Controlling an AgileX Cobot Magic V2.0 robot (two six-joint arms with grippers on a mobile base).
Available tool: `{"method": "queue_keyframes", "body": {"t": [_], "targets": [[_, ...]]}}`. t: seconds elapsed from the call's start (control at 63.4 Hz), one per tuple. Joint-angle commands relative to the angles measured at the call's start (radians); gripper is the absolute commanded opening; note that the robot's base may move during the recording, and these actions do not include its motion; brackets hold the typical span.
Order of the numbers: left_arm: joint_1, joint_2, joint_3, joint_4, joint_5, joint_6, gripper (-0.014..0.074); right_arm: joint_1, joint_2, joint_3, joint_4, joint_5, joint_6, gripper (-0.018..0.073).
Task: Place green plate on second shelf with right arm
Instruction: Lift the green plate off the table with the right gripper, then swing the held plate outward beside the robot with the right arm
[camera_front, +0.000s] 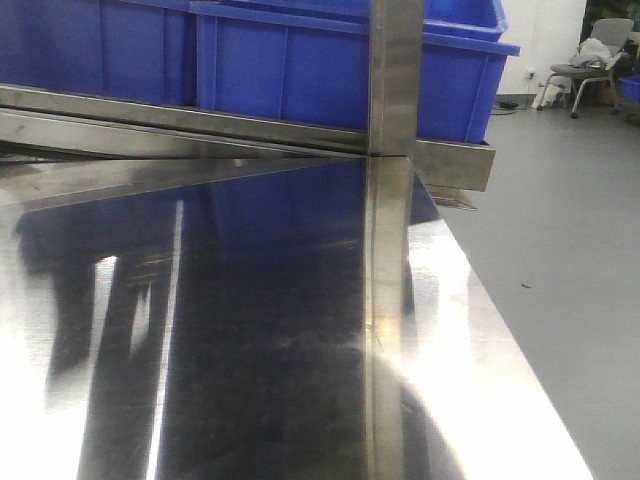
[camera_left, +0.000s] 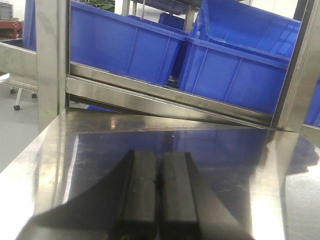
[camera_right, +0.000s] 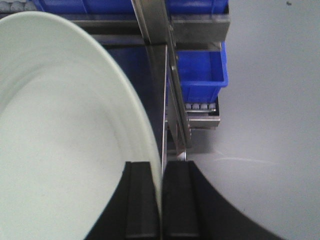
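Note:
The green plate (camera_right: 55, 140) fills the left of the right wrist view, pale sage, held on edge. My right gripper (camera_right: 160, 167) is shut on its rim, one black finger on each side, beside a steel shelf post (camera_right: 160, 60). My left gripper (camera_left: 159, 157) is shut and empty, its two black fingers pressed together well above the shiny steel shelf surface (camera_left: 225, 165). Neither gripper nor the plate shows in the front view, which shows the steel surface (camera_front: 250, 330) and a post (camera_front: 392, 80).
Big blue bins (camera_front: 300, 70) stand on the shelf level behind; they also show in the left wrist view (camera_left: 235, 70). A smaller blue bin (camera_right: 202, 75) sits lower on the rack. Grey floor (camera_front: 560, 260) lies to the right, with a chair (camera_front: 595, 60) far off.

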Motion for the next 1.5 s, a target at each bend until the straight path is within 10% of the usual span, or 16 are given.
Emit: {"method": "queue_keyframes", "body": {"t": [0.0,0.505,0.836,1.215,1.483], "targets": [[-0.007,-0.016,0.041,-0.008,-0.087,-0.003,0.0130,-0.005,-0.129,0.096,-0.034,-0.138,0.059,0.0057],[-0.007,-0.016,0.041,-0.008,-0.087,-0.003,0.0130,-0.016,-0.800,0.630,-0.287,-0.154,0.511,0.0056],[-0.007,-0.016,0.041,-0.008,-0.087,-0.003,0.0130,-0.016,-0.853,0.798,-0.309,-0.159,0.516,0.0056],[-0.007,-0.016,0.041,-0.008,-0.087,-0.003,0.0130,-0.016,-0.853,0.868,-0.486,-0.473,0.496,0.0050],[-0.007,-0.016,0.041,-0.008,-0.087,-0.003,0.0130,-0.016,-0.853,0.869,-0.571,-0.359,0.526,0.0050]]}}
